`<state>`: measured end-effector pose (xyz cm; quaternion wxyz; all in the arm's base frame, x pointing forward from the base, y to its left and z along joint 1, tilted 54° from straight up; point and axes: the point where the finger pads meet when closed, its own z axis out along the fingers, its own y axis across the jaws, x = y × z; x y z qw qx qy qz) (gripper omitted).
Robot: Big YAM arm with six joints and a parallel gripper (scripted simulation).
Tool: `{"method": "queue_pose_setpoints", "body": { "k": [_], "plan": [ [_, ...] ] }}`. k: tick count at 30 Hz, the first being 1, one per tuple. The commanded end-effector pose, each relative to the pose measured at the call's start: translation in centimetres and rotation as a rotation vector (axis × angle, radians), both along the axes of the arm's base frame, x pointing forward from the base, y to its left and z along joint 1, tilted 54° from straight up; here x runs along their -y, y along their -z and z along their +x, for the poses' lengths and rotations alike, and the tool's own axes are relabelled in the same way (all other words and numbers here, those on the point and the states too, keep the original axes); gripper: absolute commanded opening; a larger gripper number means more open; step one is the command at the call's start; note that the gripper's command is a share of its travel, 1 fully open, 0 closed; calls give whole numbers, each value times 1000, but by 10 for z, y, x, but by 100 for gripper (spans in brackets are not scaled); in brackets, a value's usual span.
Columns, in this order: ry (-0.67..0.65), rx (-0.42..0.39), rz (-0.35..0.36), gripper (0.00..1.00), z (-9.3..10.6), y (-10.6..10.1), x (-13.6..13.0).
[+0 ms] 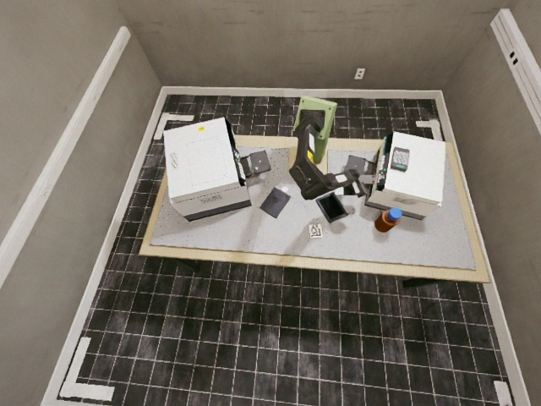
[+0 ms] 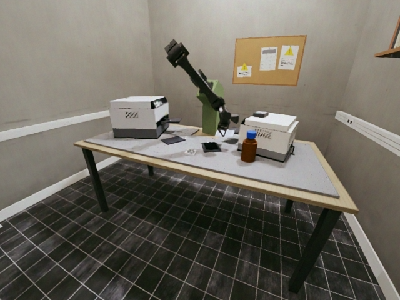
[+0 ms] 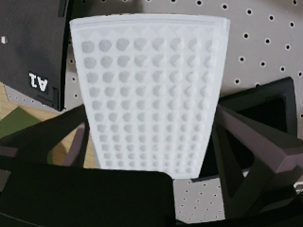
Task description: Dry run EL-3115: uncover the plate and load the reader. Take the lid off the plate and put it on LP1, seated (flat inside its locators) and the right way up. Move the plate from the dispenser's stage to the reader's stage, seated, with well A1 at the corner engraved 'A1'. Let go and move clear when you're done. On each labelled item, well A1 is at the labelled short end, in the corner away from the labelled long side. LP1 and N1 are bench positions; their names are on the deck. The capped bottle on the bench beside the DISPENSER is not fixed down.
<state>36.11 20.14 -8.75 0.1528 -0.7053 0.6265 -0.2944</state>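
The claw [image 1: 357, 187] has the plate [image 3: 151, 89] between its fingers, spread wide across the plate's width, and from the wrist view I'd say it is gripping it rather than just straddling it. The white grid of wells sits square in the jaws with perforated bench [image 1: 393, 253] showing beneath. The wells are bare, so the lid is already off. A shallow black tray [image 1: 330, 206] lies on the bench just below the arm and may be that lid, though I can't tell whether it is seated or the right way up. The plate hangs low, close to the dispenser [image 1: 415, 174], with the arm bent down sharply to keep it level. That seems sensible, since a tilted plate would be hard to drop flat into locators. A black stage [image 3: 32, 44] engraved "A1" shows at the left edge of the wrist view. It is near the plate but apart from it. The bottle [image 1: 386, 219] stands in front of the dispenser, well to the side of the claw, and being loose it is worth keeping away from. The reader [image 1: 200, 161] is at the other end of the bench, its stage [image 1: 258, 162] facing inward, with a flat dark pad [image 1: 275, 201] between. I judge the carry across is what remains, with the A1 corner yet to be matched.
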Motion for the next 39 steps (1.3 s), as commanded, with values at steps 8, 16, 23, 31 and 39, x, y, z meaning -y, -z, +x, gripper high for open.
{"method": "queue_pose_setpoints", "body": {
  "k": [8, 16, 23, 31, 39],
  "plan": [
    [102, 26, 111, 86, 26, -26, 9],
    [148, 43, 164, 86, 32, -37, 24],
    [202, 71, 242, 86, 49, -52, 29],
    [224, 107, 302, 86, 65, -68, 27],
    [248, 117, 328, 86, 80, -85, 40]
  ]
}}
